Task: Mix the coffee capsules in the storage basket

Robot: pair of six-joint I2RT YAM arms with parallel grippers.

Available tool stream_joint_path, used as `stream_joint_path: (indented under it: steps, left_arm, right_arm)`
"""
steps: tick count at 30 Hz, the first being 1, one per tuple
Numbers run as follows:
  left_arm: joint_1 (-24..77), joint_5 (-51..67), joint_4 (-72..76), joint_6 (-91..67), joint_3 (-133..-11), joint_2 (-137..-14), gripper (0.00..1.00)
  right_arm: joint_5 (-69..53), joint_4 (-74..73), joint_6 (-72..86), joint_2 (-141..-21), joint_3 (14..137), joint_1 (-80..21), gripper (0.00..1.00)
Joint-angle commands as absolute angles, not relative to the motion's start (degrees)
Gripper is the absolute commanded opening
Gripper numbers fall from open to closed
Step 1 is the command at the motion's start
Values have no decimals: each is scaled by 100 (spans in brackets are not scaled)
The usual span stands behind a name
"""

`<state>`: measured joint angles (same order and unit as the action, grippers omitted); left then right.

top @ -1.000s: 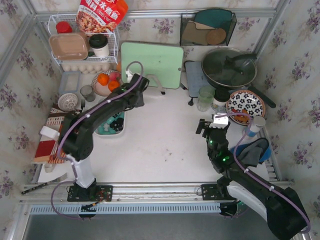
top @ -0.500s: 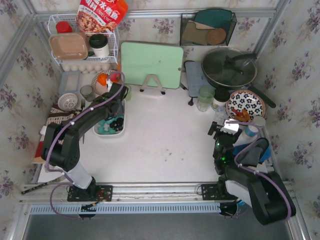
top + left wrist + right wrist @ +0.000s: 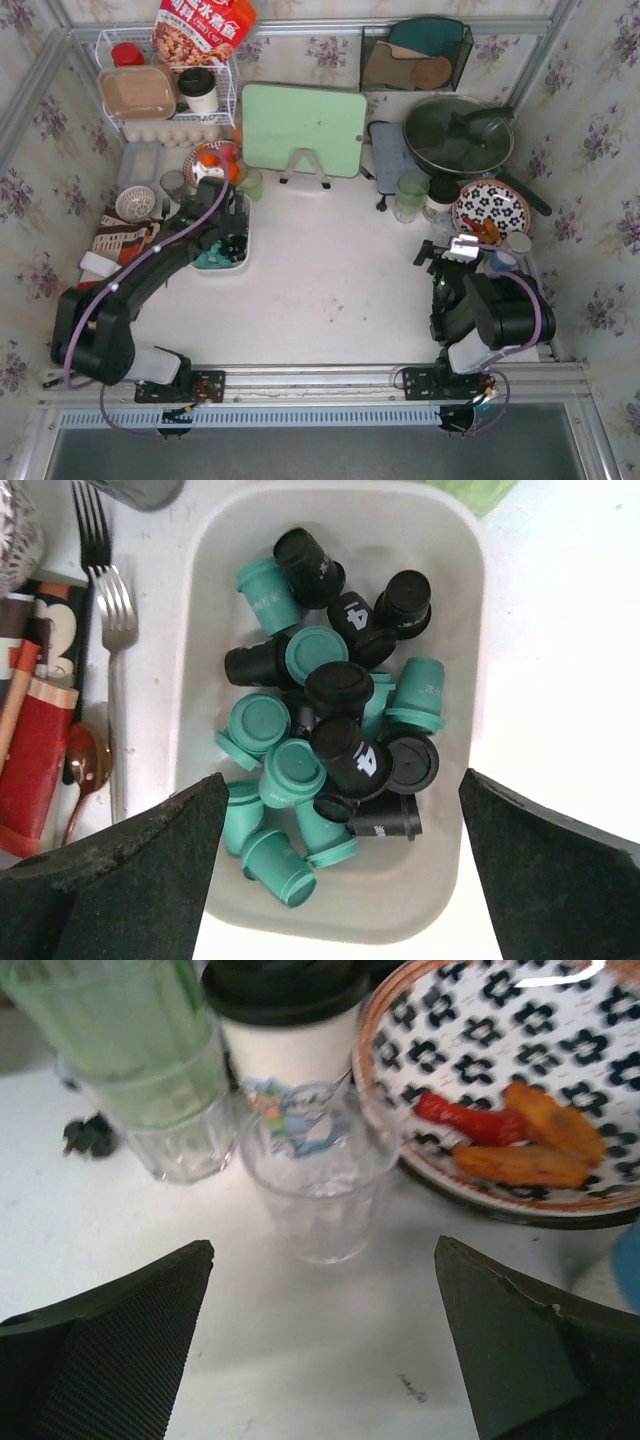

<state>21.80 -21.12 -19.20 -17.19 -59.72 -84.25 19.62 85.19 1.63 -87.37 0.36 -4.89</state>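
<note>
Teal and black capsules [image 3: 350,755] lie jumbled in white basket [image 3: 457,640].

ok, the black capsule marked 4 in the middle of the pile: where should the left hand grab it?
Probably its side wall, from straight above. The black capsule lies tilted on top of the other capsules in the storage basket, nothing over it, and the open left hand hangs right above. They touch it, so expect to nudge them.

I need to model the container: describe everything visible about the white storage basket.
The storage basket is a shallow white rectangular dish with rounded corners and smooth solid walls, plastic-looking. It lies flat on the white table, heaped with teal and black coffee capsules. A fork lies beside it, apart. The open left hand hovers above, seemingly not touching.
</note>
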Motion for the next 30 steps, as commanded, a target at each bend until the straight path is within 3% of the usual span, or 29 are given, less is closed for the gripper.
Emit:
stream_joint_path:
  steps: [1,6,9,12,15,18,24,30]
  left_arm:
    - [2180,-2034,-711,-1215,-5349,-7585,99]
    - [2050,-2678,-43,-1070,-4573,-6693,99]
    - [1169,-2924,-587,-1374,-4731,-6854,99]
    - [57,-1763,-1037,-1936,-5015,-7333,99]
    - [-395,-983,-620,-1448,-5091,-7836,97]
    - [-595,-386,-216,-659,-5089,-8353,94]
    - [-817,-353,388,-29,-4639,-8712,93]
    - [-1011,1939,951,760,-4400,-9018,92]
  right_arm:
    - [1332,9843,114,-9054,106,-475,100]
    - [1030,9124,41,-8872,417,-456,100]
    - [973,9238,25,-8904,372,-457,100]
    - [988,9250,32,-8855,317,-457,100]
    - [982,9400,16,-8910,291,-455,100]
    - [1048,9448,35,-8911,258,-455,100]
    - [1128,9524,62,-8920,223,-456,100]
    - [1120,9436,53,-8905,267,-457,100]
